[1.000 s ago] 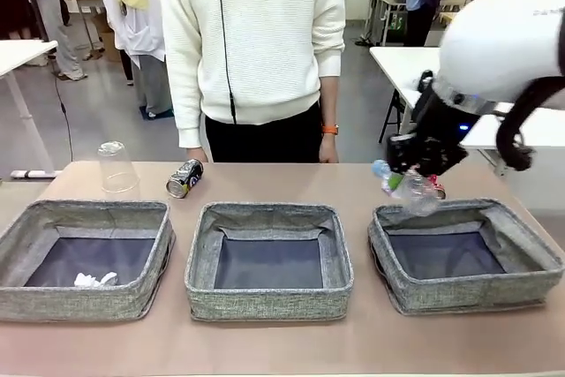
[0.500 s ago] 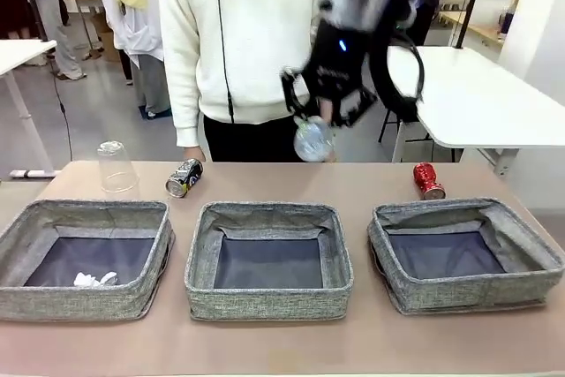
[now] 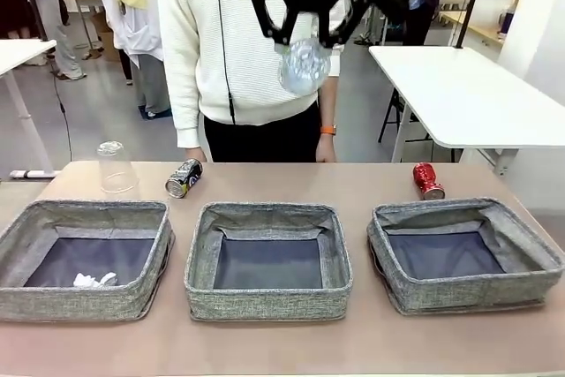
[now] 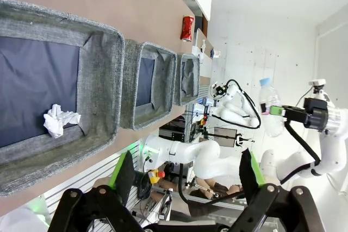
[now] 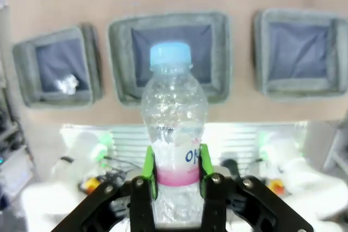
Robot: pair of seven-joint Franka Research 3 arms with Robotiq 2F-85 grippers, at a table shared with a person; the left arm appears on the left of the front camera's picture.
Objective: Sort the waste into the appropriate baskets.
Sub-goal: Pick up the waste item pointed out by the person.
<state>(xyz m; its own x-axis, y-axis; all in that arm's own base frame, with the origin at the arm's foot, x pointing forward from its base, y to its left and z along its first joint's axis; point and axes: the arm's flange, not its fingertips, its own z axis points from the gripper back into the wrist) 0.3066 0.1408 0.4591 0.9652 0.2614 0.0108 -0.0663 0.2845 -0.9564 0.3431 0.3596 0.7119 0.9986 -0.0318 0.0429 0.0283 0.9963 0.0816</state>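
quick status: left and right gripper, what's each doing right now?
left gripper: open, holding nothing.
right gripper: shut on the clear plastic bottle.

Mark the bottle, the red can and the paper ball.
bottle point(image 5: 174, 107), right wrist view, on the middle of its clear body.
red can point(image 3: 428, 180), front view, on the middle of its side.
paper ball point(image 3: 94, 280), front view, on the middle of the crumpled paper.

The bottle point(image 5: 174, 101) is clear with a blue cap and pink label; the right pincer point(image 5: 175, 156) is black with green pads. The baskets point(image 3: 268, 211) are grey woven with dark bottoms, the counter point(image 3: 282, 342) tan, the paper ball point(image 3: 94, 280) white; also a red can point(image 3: 428, 180) and a black-silver can point(image 3: 184, 177).
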